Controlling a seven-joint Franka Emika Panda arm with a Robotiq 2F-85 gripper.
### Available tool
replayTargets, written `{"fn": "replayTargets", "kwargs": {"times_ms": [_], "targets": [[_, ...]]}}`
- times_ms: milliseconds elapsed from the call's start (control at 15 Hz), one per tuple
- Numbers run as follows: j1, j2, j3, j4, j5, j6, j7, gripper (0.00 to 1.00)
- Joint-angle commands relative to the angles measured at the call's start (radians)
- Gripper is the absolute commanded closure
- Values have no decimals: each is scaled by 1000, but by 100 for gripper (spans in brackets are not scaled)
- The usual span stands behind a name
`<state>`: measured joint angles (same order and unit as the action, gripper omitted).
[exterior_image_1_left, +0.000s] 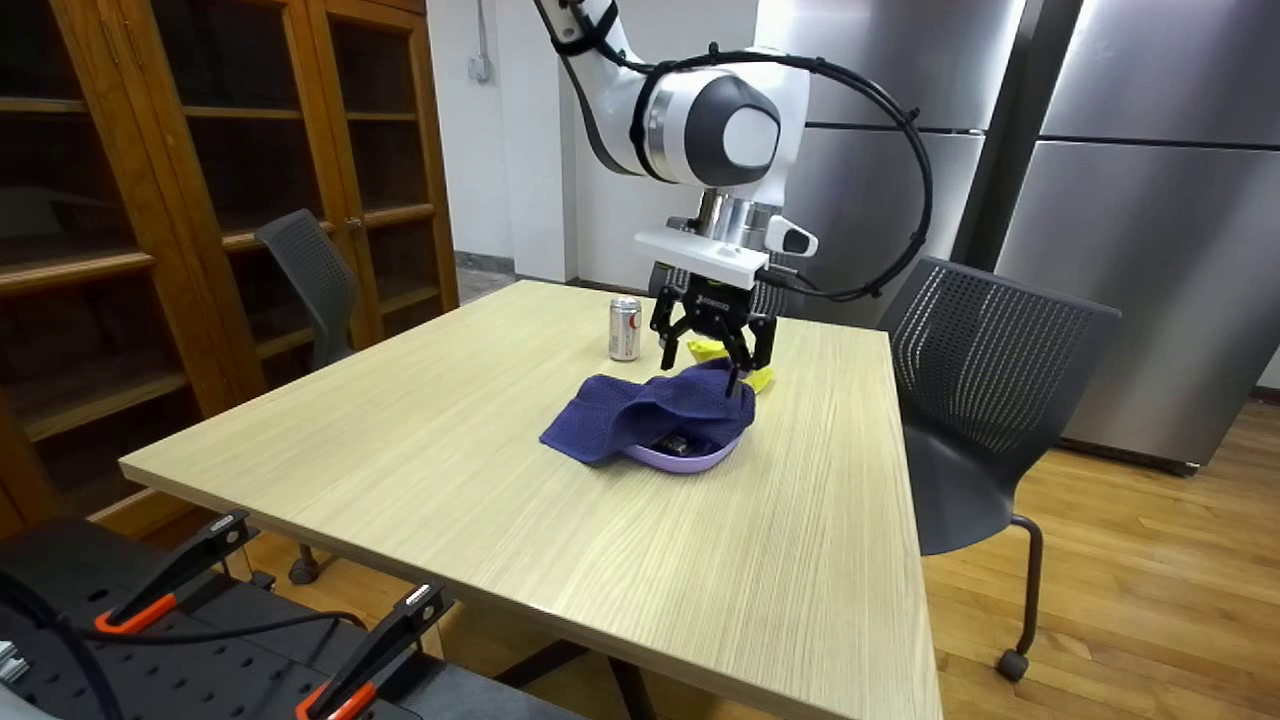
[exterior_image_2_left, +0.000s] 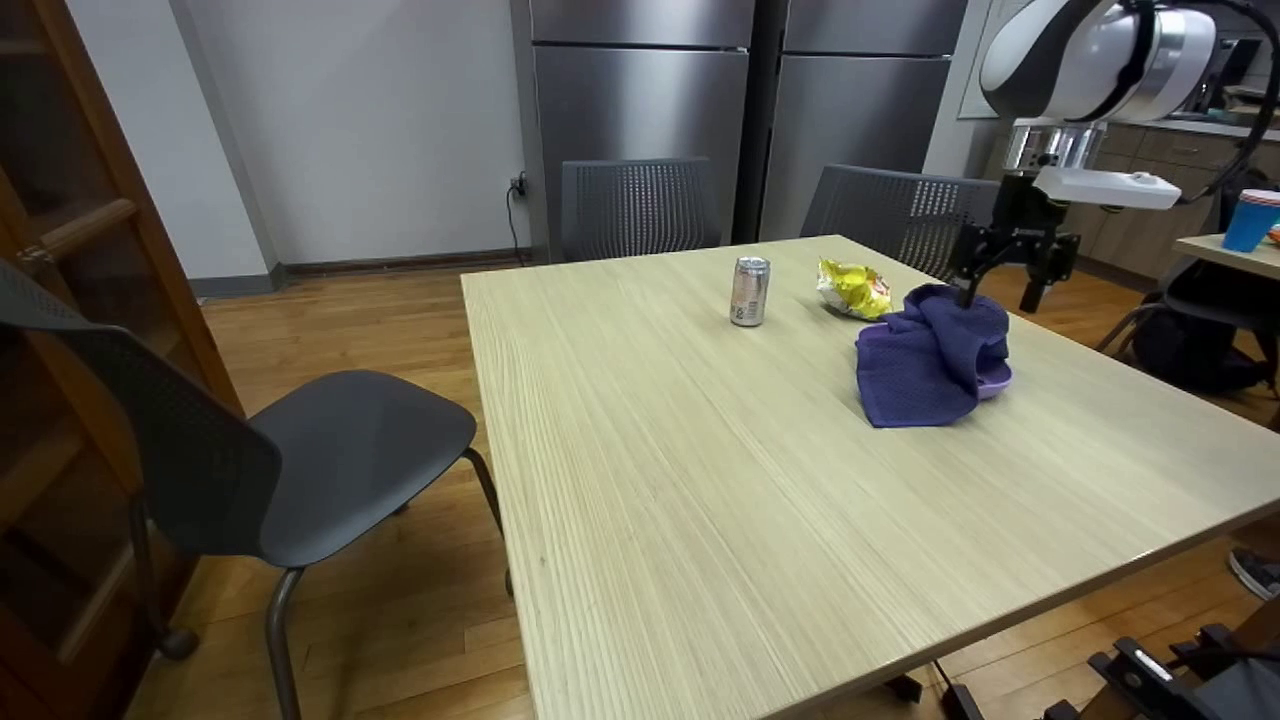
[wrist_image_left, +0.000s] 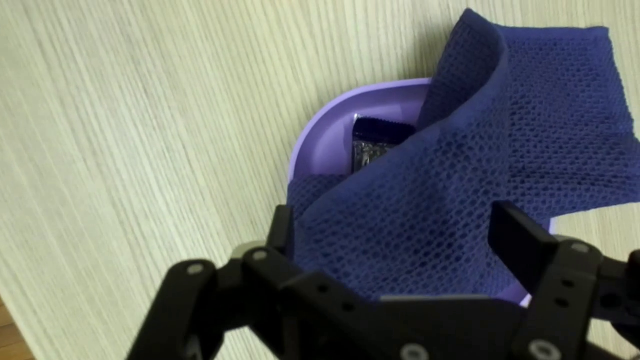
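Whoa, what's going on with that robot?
A robot arm has its hand wide open over a blue towel, not gripping it. The towel covers part of a purple bowl and hangs over its edge, with a dark packet showing inside. A can stands nearby on the table.

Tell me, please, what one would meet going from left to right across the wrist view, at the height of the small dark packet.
Pale tabletop, purple bowl, dark packet, navy towel.

Cloth (wrist_image_left: 465, 175) deep blue, honeycomb-patterned; bowl (wrist_image_left: 327, 130) plain lilac; gripper (wrist_image_left: 392, 225) black; surface (exterior_image_2_left: 700, 480) pale blond, fine streaked grain; can (exterior_image_2_left: 749, 291) silver; wrapper (exterior_image_2_left: 853, 288) mostly yellow.
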<state>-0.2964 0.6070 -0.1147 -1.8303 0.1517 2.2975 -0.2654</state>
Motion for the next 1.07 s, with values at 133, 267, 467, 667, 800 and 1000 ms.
{"fn": "replayTargets", "kwargs": {"times_ms": [133,267,467,667,800,1000], "targets": [[-37,-37,30,-78,116,12,27,0],[-46,-43,30,-103,160,23,24,0],[-75,-50,38,-142,241,35,6,0],[-117,-43,60,-162,339,38,-27,0],[-141,-42,72,-171,400,39,-45,0],[-155,-43,75,-174,458,45,-73,0]]}}
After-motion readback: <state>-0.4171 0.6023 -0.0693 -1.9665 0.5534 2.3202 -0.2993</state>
